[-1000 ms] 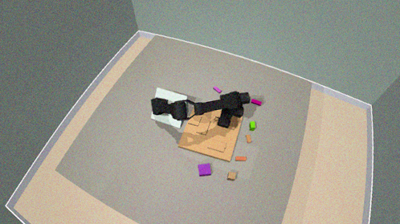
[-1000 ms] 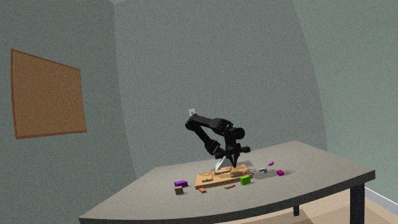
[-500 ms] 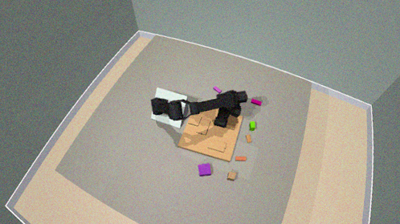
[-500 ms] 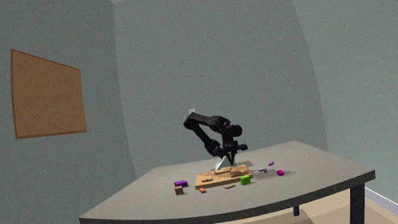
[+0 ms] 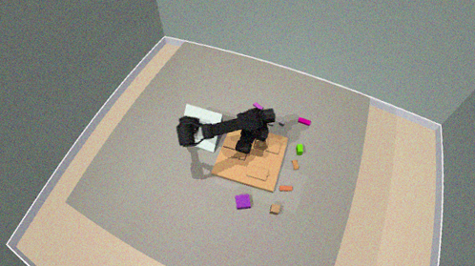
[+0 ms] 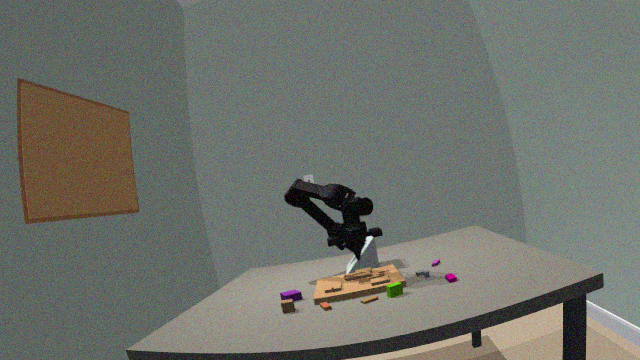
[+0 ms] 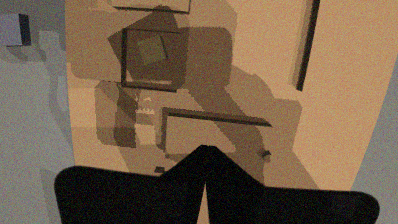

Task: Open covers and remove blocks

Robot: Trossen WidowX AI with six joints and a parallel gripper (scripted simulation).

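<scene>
The wooden puzzle board (image 5: 228, 168) (image 6: 350, 295) (image 7: 352, 75) lies on the table under the arm. Flat wooden covers show on it, one (image 6: 333, 287) near its left end in the exterior view. In the wrist view, a dark-edged square recess (image 7: 174, 75) with a small olive square (image 7: 151, 50) inside lies in shadow; whether that is a block or a knob I cannot tell. A dark-edged rectangle (image 7: 200, 132) lies just beyond the fingertips. My gripper (image 5: 240, 150) (image 6: 358, 257) (image 7: 207, 152) is shut and empty, above the board. The other covers' positions are partly hidden by the arm.
Beside the board lie a purple block (image 5: 242, 201) (image 6: 291, 295), a tan block (image 5: 274, 209) (image 6: 287, 306), an orange piece (image 5: 285, 188) (image 6: 325, 306), a thin tan piece (image 5: 295, 165) (image 6: 369, 299), a green block (image 5: 299, 149) (image 6: 394, 289), magenta (image 5: 304, 121) (image 6: 451, 277) and grey pieces (image 6: 423, 274).
</scene>
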